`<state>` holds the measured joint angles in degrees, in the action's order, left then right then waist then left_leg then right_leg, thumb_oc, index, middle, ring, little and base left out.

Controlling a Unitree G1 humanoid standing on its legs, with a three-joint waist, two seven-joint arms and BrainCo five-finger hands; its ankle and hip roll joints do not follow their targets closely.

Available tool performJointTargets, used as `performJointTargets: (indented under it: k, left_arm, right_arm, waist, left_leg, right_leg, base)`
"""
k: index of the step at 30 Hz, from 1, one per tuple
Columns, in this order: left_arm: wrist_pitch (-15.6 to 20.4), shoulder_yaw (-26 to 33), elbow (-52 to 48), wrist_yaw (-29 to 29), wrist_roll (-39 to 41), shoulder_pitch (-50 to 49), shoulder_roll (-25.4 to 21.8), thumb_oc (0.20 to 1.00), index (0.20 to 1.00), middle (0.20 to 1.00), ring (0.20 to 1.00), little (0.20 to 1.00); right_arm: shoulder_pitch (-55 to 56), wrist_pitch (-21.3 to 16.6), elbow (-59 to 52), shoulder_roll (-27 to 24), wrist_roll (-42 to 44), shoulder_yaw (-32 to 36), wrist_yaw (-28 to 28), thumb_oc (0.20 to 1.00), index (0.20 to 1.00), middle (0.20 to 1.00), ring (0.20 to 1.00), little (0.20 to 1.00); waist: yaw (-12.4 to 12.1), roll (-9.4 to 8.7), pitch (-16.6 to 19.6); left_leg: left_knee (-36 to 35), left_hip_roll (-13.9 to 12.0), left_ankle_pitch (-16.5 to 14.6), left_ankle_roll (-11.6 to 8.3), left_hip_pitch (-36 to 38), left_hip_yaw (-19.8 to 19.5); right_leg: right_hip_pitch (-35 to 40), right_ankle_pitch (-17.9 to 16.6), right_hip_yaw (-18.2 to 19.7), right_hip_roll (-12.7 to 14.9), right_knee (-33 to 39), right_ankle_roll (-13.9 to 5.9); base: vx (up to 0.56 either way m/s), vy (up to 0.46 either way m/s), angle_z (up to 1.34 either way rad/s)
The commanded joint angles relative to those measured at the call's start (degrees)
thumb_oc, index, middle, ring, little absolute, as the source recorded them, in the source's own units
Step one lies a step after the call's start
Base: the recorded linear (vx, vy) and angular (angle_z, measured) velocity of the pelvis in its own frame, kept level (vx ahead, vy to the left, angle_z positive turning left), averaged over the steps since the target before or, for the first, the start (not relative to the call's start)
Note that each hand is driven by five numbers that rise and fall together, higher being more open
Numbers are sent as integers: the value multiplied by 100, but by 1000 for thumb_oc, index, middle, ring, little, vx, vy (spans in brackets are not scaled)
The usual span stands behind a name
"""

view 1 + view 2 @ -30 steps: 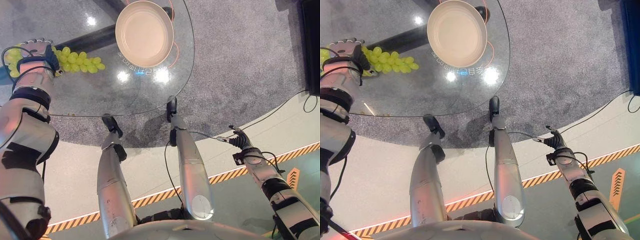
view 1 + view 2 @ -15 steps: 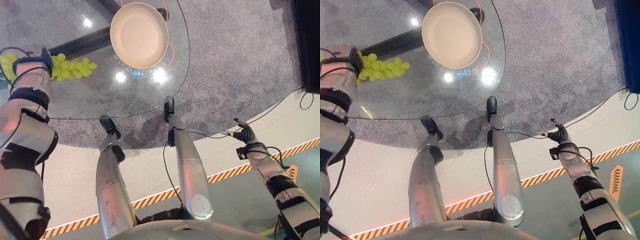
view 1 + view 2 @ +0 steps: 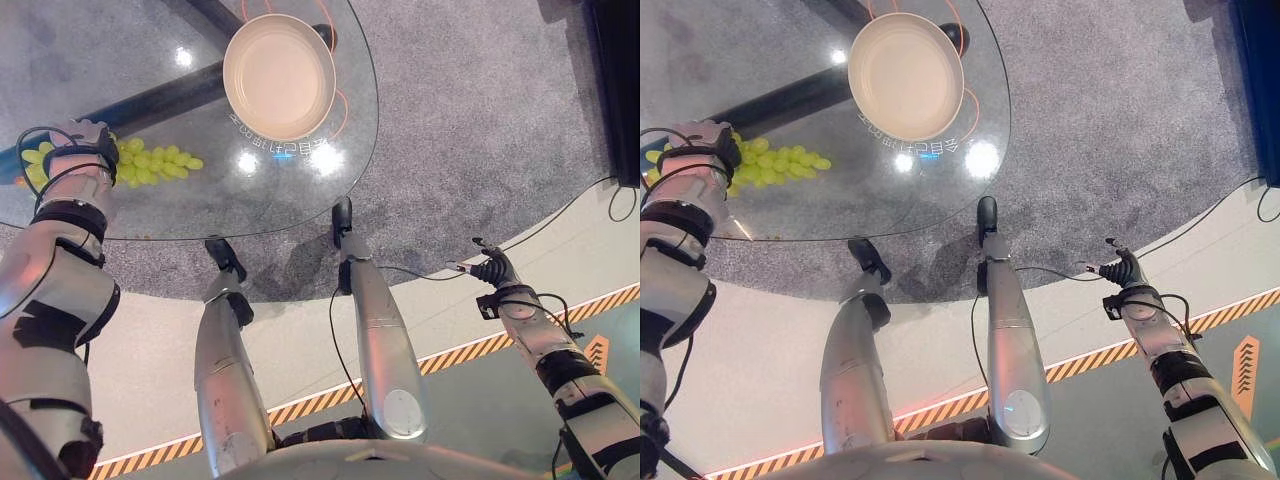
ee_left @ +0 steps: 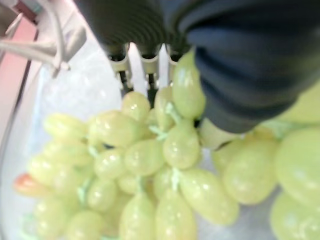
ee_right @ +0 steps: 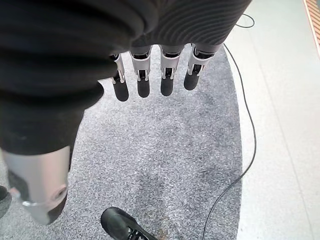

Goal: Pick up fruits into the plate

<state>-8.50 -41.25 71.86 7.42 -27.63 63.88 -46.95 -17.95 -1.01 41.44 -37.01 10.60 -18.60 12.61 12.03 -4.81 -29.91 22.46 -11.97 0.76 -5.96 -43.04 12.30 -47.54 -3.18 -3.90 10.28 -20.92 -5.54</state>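
While the left robot hand (image 3: 83,140) is curling round the green grape bunch (image 3: 150,164), we are judging a lift toward the beige round plate (image 3: 279,75) due.

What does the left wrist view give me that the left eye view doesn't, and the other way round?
Left wrist view: close up, the left hand's fingers reach down into the bunch of green grapes; whether they have closed on it is hidden.
Left eye view: the empty plate further along the glass table, apart from the grapes, and the right hand hanging off to the side.
Both: the left hand on the grapes, which lie on the table.
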Motion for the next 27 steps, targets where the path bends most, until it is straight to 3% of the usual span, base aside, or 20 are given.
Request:
performJointTargets:
  k: [1,6,13,27]
  left_arm:
    - [585,731,-304,985,1416,-1031,66,200,200,200,200,200]
    - [1148,1439,-987,1935,2159,-1119,29,200,200,200,200,200]
    - [1777,2215,-1837,2689,2852,-1399,199,200,200,200,200,200]
    - [2716,2580,-3180,3232,3532,-1510,568,200,200,200,200,200]
  right_arm:
    - [558,-10,-306,-87,-9,147,280,1000,1000,1000,1000,1000]
    - [830,60,-589,267,-36,-35,522,1000,1000,1000,1000,1000]
    - [943,-74,-485,497,-120,-61,547,1000,1000,1000,1000,1000]
    - [1060,-328,-543,741,-195,-36,608,1000,1000,1000,1000,1000]
  waist:
    - [-84,-7,12]
    - [-245,-60,12]
    - [-363,-49,12]
    - [-466,16,12]
  left_leg:
    - [-81,576,-81,39,-256,-6]
    - [-319,617,-62,60,0,-14]
    - [-437,633,-104,56,283,0]
    - [-584,664,-184,96,853,8]
  right_leg:
    - [138,210,-339,-440,161,84]
    - [387,219,-542,-379,277,30]
    - [674,257,-656,-304,370,8]
    - [1198,361,-728,-225,422,16]
  base:
    - [-110,-55,1]
    - [-37,-89,15]
    - [-12,-39,10]
    - [-2,-15,4]
